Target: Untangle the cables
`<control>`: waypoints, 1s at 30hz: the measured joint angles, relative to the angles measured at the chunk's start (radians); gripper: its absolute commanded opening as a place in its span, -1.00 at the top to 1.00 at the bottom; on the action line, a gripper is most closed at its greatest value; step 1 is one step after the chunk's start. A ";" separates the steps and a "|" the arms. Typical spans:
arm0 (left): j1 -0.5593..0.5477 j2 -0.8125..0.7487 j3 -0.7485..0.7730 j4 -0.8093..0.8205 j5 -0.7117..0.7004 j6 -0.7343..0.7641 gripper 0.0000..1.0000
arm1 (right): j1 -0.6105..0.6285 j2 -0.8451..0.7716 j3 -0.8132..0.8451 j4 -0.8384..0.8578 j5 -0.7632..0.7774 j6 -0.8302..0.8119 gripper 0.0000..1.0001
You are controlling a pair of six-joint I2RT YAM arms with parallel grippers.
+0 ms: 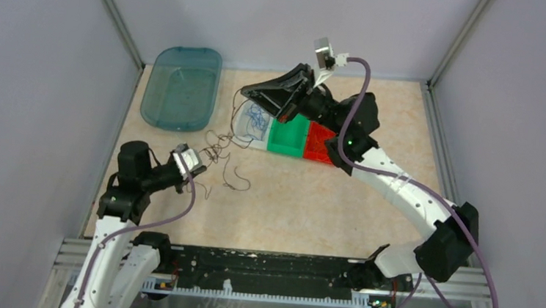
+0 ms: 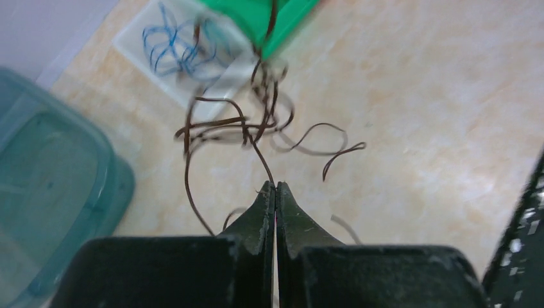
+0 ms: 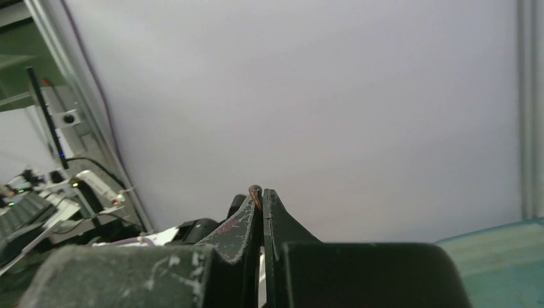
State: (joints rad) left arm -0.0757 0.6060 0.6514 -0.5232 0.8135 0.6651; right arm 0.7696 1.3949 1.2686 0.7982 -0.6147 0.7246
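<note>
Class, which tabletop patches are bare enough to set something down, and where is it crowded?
Bare: table between green bin and near rail, beside the right arm. Crowded: white bin to left gripper, strung with dark cables.

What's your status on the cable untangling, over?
Left gripper shut on brown wire; right gripper, raised, shut on a brown end. Brown loops knotted between them; blue wire in white bin. Strand crosses green bin, possible snag.
</note>
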 measured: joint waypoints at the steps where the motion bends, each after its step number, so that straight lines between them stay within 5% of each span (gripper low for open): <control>1: 0.000 0.000 -0.021 0.010 -0.048 0.018 1.00 | -0.014 -0.009 0.004 -0.011 0.004 -0.006 1.00; 8: 0.000 0.029 -0.156 0.052 -0.317 0.144 1.00 | -0.140 -0.143 0.011 -0.077 0.040 -0.048 1.00; 16: 0.000 0.039 -0.187 0.102 -0.421 0.202 0.95 | -0.237 -0.251 0.011 -0.147 0.065 -0.094 1.00; 17: 0.000 0.042 -0.193 0.113 -0.433 0.208 0.80 | -0.245 -0.256 0.011 -0.158 0.069 -0.097 1.00; 20: 0.000 0.055 -0.195 0.106 -0.433 0.217 -0.10 | -0.256 -0.253 0.029 -0.183 0.068 -0.095 1.00; 22: 0.001 0.059 -0.174 0.049 -0.374 0.214 -0.94 | -0.256 -0.248 0.031 -0.176 0.055 -0.072 1.00; 30: 0.002 0.101 0.156 -0.164 0.072 0.107 -1.00 | -0.254 -0.193 -0.014 -0.080 -0.009 0.054 1.00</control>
State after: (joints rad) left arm -0.0738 0.7071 0.8070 -0.6868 0.8856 0.7723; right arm 0.5156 1.2022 1.2545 0.7177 -0.6235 0.7784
